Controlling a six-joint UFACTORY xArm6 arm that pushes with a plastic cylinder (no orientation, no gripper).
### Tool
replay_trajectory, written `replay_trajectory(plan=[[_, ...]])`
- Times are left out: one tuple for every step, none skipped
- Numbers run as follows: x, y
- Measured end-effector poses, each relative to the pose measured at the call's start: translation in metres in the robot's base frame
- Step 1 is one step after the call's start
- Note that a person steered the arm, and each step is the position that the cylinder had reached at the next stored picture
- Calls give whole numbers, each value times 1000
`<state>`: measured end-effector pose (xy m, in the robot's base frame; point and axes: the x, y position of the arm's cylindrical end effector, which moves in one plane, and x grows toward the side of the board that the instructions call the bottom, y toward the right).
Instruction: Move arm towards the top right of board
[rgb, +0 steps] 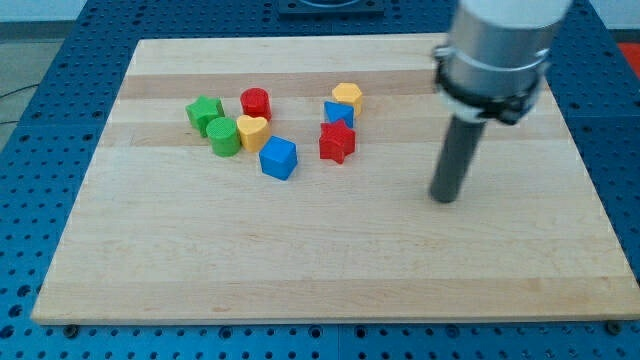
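A pale wooden board (330, 260) with lengthwise grain bands lies on a blue perforated metal table (80, 70). My tip (444, 199), the lower end of a straight dark matte rod hanging from a grey cylindrical arm housing (497, 45), rests on bare wood in the board's right half, well apart from every block and below the board's top right corner; the rod carries no pincer, so no open or closed state applies. Eight small glossy plastic blocks cluster in the upper left-centre: a green star-like block (203, 112), a green cylinder (224, 136), a red cylinder (255, 103), a yellow heart-shaped block (252, 131), a blue cube (279, 158), a yellow hexagonal block (347, 97), a blue block of unclear shape (338, 114) just below it, and a red star-shaped block (337, 142).
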<state>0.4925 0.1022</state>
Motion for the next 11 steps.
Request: replay_trajectory(plan=[[-7,-46],[-31,-38],[-75,-13],[-95,-69],[-111,-110],[-147,-101],[-157,-81],[-201,-54],[-210,-15],[-195,24],[-128,-1]])
